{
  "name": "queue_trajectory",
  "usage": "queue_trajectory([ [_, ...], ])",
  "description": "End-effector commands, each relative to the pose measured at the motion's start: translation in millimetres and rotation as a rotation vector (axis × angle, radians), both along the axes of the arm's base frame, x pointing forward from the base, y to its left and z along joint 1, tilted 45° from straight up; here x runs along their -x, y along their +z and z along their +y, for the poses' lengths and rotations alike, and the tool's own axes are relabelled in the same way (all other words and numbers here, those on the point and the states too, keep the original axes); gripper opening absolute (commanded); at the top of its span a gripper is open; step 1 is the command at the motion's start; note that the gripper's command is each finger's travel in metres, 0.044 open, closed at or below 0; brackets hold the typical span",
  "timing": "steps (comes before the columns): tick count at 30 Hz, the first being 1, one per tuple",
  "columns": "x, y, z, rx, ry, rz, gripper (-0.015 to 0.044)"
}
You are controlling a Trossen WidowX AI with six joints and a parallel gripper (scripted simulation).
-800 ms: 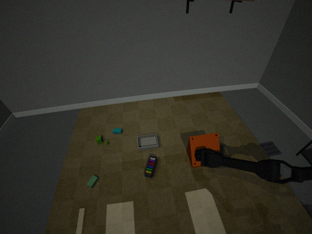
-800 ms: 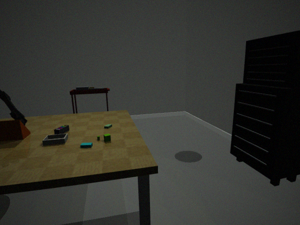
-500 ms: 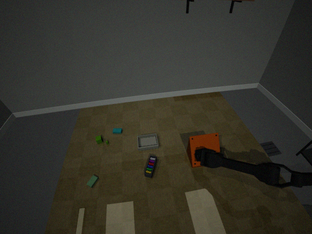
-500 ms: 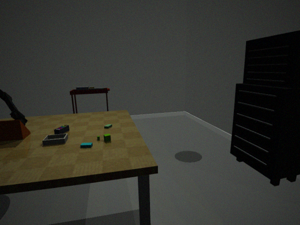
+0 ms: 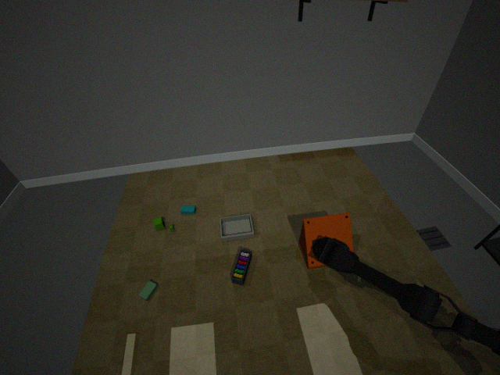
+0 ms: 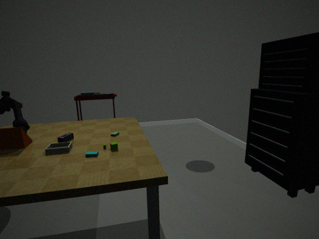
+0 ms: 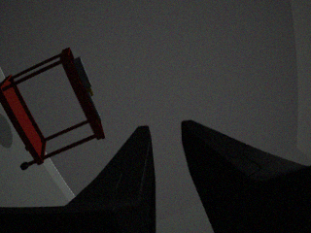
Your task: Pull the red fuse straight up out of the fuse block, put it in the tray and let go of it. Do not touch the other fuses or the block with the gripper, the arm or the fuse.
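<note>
The red fuse [image 5: 241, 262] stands in the dark fuse block [image 5: 237, 281] [image 6: 61, 140] on the table, between a purple and a blue fuse. White, green and yellow fuses are in the same row. The grey tray [image 5: 237, 237] [image 6: 58, 150] is beyond the block in the top view and looks empty. My gripper [image 7: 165, 133] is nearly shut, with a narrow gap and nothing between the fingers. It is away from the block and tray. Its fingertips cannot be made out in the top and exterior views, where the dark arm reaches over the orange wedge.
The orange wedge [image 5: 330, 226] [image 6: 11, 139] stands right of the block in the top view. To the left are a teal block [image 5: 187, 209] [image 6: 92, 154], a green cube [image 5: 158, 223] [image 6: 114, 147], a tiny green cube [image 5: 172, 227] [image 6: 104, 147] and a pale green block [image 5: 148, 290] [image 6: 114, 134].
</note>
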State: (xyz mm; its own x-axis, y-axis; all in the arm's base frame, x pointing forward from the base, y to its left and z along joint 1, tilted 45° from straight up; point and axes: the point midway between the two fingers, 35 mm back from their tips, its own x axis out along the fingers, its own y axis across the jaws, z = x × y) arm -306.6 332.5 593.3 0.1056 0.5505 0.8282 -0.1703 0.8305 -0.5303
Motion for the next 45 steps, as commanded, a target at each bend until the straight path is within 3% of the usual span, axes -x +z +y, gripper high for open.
queue_trajectory([
  [1,-32.3,2.7,30.7,0.005,-0.014,-0.01,0.0061],
  [22,-234.8,-2.2,129.6,0.128,-0.083,0.025,0.0061],
  [36,-392.1,-26.8,136.3,0.267,-0.149,0.161,0.0061],
  [45,-463.9,-51.7,127.1,0.361,-0.165,0.259,0.0061],
])
